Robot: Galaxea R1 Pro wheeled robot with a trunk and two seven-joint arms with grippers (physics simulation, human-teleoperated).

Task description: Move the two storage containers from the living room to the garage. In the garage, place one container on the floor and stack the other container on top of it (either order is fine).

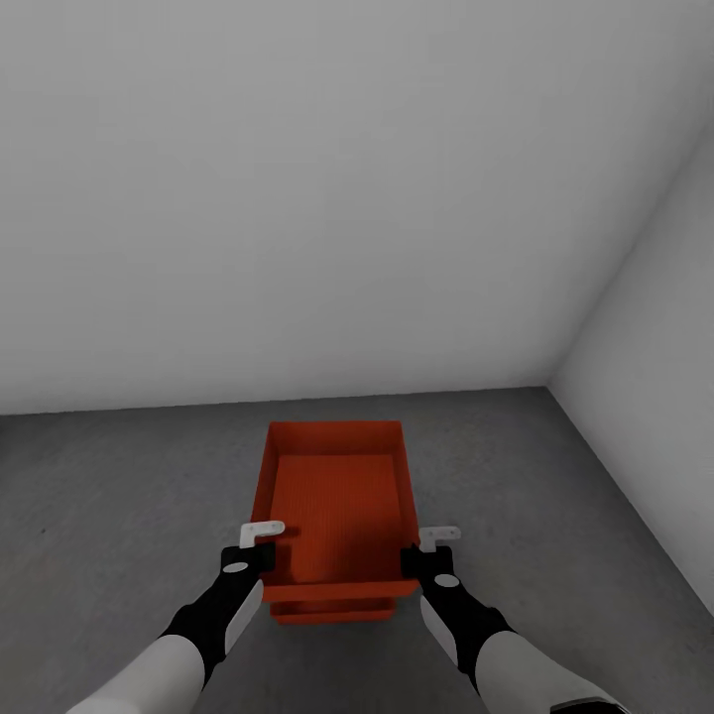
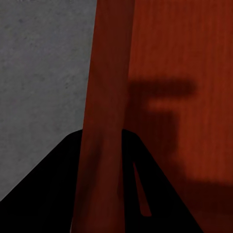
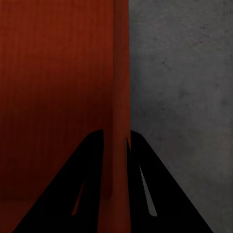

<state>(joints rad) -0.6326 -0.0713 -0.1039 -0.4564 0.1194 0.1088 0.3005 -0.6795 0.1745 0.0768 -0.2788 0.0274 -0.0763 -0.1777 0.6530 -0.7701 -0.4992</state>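
Our two arms are white-shelled with black wrist sections; each ends in a black gripper, left (image 1: pixel 260 543) and right (image 1: pixel 424 548), tipped with black jaws.

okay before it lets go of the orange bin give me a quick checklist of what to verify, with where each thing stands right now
1. In the garage: grey concrete floor, plain walls. Ok.
2. Left gripper straddles the upper container wall; the wall runs between its fingers. Ok.
3. Right gripper straddles the opposite wall the same way. Ok.
4. Lower container underneath, its near edge showing below the upper one. Ok.
5. Upper bin fully seated, not hanging in the grip. Cannot tell.
6. The two bins squarely aligned. Cannot tell; most of the lower one is hidden.
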